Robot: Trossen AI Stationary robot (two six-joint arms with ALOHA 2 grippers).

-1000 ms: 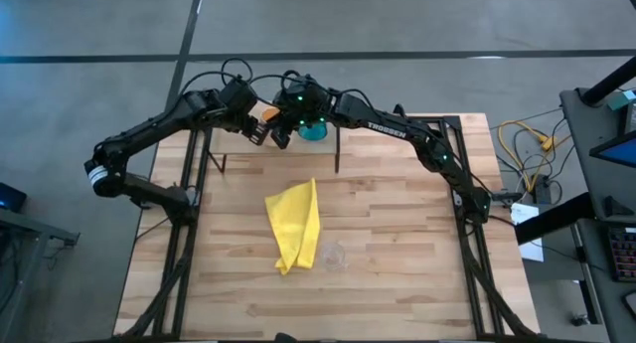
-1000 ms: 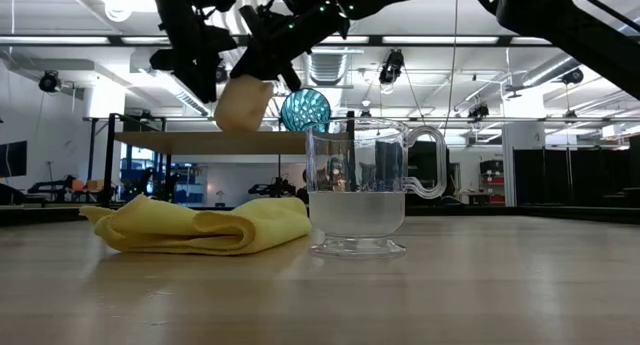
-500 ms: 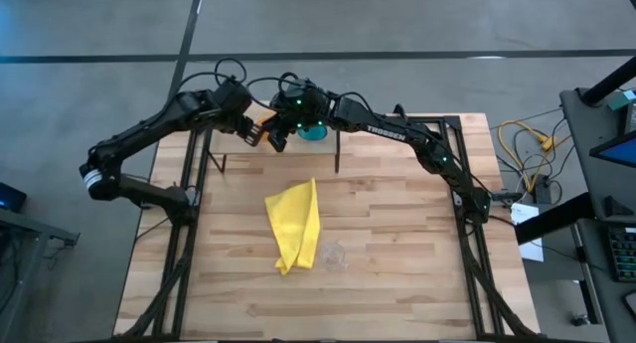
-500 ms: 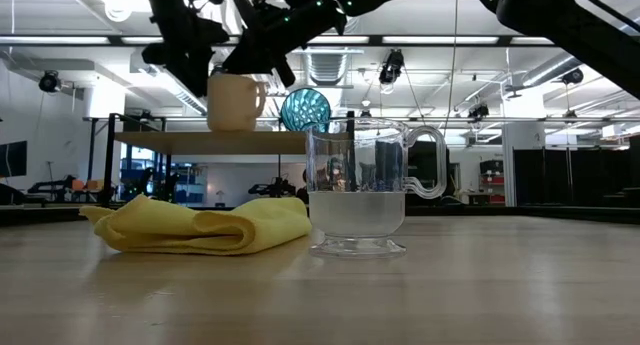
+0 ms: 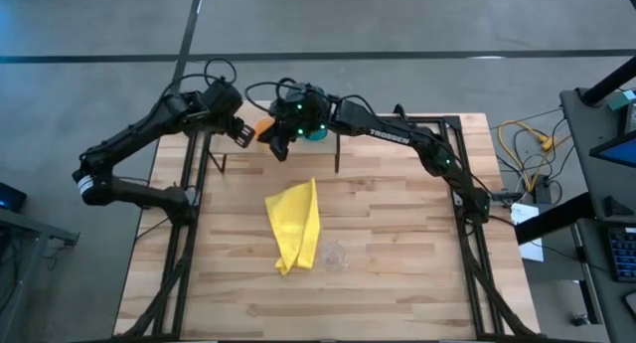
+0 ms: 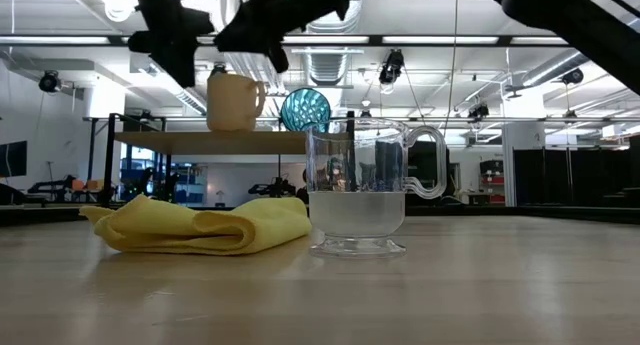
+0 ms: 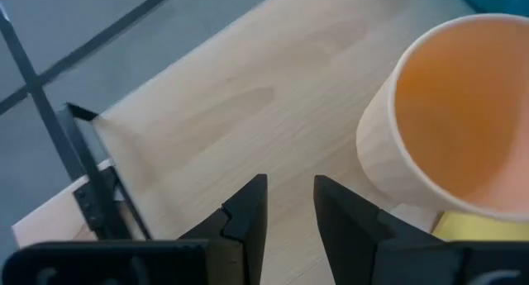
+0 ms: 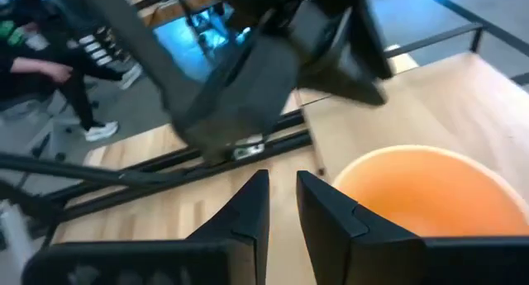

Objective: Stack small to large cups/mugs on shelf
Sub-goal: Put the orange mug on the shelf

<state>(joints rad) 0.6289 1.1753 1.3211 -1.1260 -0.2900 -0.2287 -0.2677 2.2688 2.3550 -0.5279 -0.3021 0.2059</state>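
The orange mug (image 6: 232,102) stands upright on its base on the shelf (image 6: 200,142), handle toward the right; it also shows in the high view (image 5: 262,127). The teal tumbler (image 6: 305,110) rests on the shelf right of it, a round face turned toward the near edge. The clear glass (image 6: 357,195) stands on the tabletop near the front. My left gripper (image 5: 241,134) hovers left of the mug, fingers a narrow gap apart (image 7: 290,186), empty. My right gripper (image 5: 278,147) hovers above the mug's near side, shut (image 8: 283,182), empty.
A crumpled yellow cloth (image 5: 295,224) lies mid-table beside the clear glass (image 5: 333,254). The shelf's thin black legs (image 5: 338,162) stand on the tabletop's far part. People stand in the room beyond (image 8: 33,62).
The mug has gone from tilted above the shelf to standing upright on it. Both grippers have risen clear of it. My left gripper has also drawn back toward the table's left edge.
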